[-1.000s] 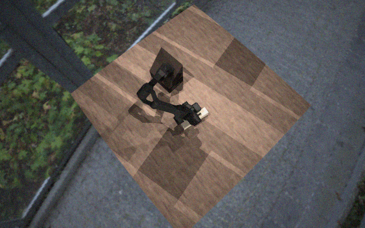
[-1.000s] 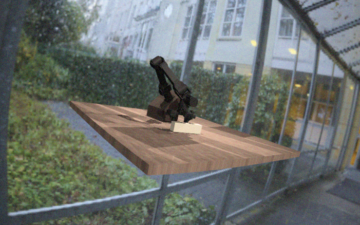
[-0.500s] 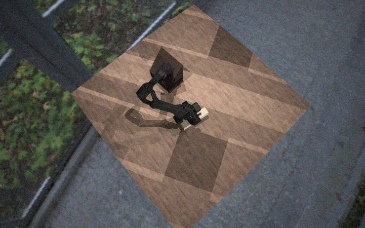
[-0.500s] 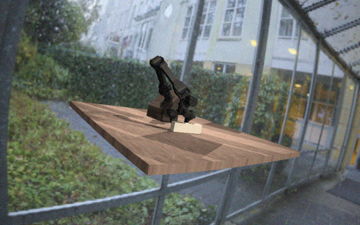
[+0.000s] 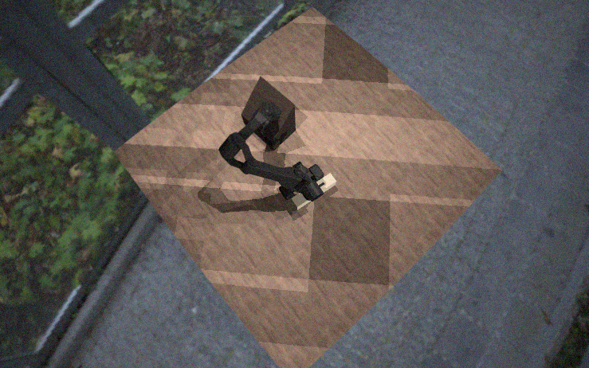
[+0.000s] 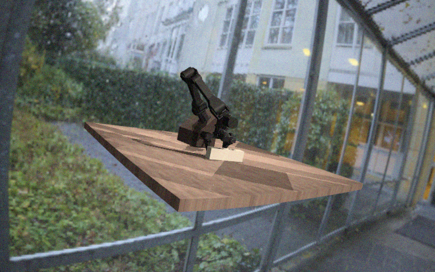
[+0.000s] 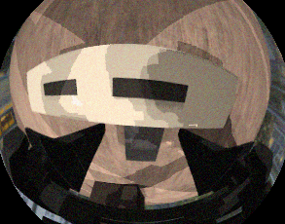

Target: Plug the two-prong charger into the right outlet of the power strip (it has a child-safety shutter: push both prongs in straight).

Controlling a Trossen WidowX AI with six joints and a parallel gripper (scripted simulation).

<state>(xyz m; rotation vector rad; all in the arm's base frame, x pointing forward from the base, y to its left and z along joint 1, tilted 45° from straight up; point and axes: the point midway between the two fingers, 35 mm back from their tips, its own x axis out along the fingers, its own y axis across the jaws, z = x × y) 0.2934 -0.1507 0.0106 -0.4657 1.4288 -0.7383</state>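
The cream power strip (image 5: pixel 331 181) (image 6: pixel 225 155) (image 7: pixel 92 104) lies on the wooden table. Its top shows a short dark recess (image 7: pixel 60 88) and a longer one (image 7: pixel 150 90) in the wrist view. My gripper (image 6: pixel 217 145) (image 7: pixel 142 130) is open, low beside the strip's arm-side edge, with its fingers spread apart. A dark grey block (image 7: pixel 143 143), apparently the charger, shows between the fingers without either finger touching it. It appears right at the strip's edge; whether it touches the strip cannot be told. Its prongs are not visible. In the top view the arm hides the fingertips and block.
The arm's dark base block (image 5: pixel 268 114) (image 6: pixel 190 133) stands on the table (image 5: pixel 355 311) (image 6: pixel 185 182) behind the strip. Hard-edged shadows cross the table and strip. The table's edges drop off on all sides.
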